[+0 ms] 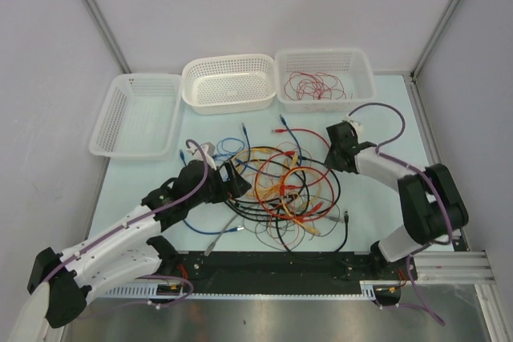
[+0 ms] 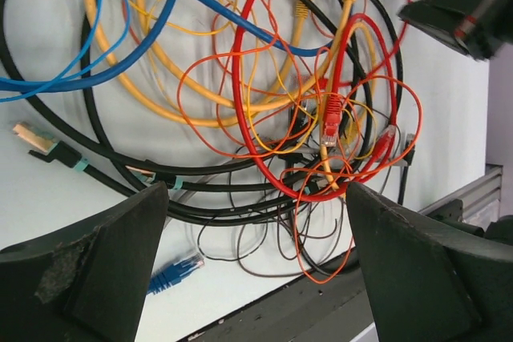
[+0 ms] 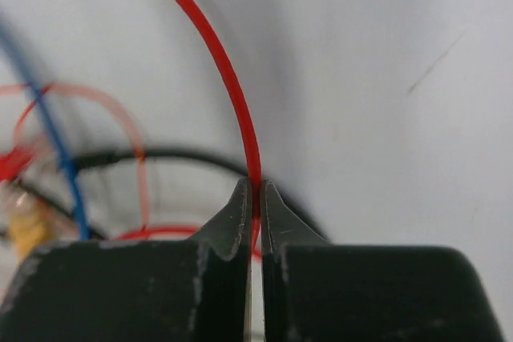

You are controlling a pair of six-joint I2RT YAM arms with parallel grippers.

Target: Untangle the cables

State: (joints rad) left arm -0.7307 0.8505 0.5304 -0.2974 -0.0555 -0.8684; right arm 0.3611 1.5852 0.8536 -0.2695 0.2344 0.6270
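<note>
A tangle of cables (image 1: 280, 186) in red, orange, yellow, blue and black lies on the table in front of the arms. My right gripper (image 1: 330, 150) is at the tangle's right edge, shut on a red cable (image 3: 232, 86) that arcs up between its fingertips. My left gripper (image 1: 236, 182) is open at the tangle's left edge, its fingers (image 2: 96, 270) spread wide above black loops and a blue plug (image 2: 176, 271). The red and orange loops (image 2: 321, 118) lie ahead of it.
Three white baskets stand at the back: the left one (image 1: 135, 114), the middle one (image 1: 228, 82), and the right one (image 1: 325, 74), which holds a thin red cable. A black rail (image 1: 272, 266) runs along the near table edge.
</note>
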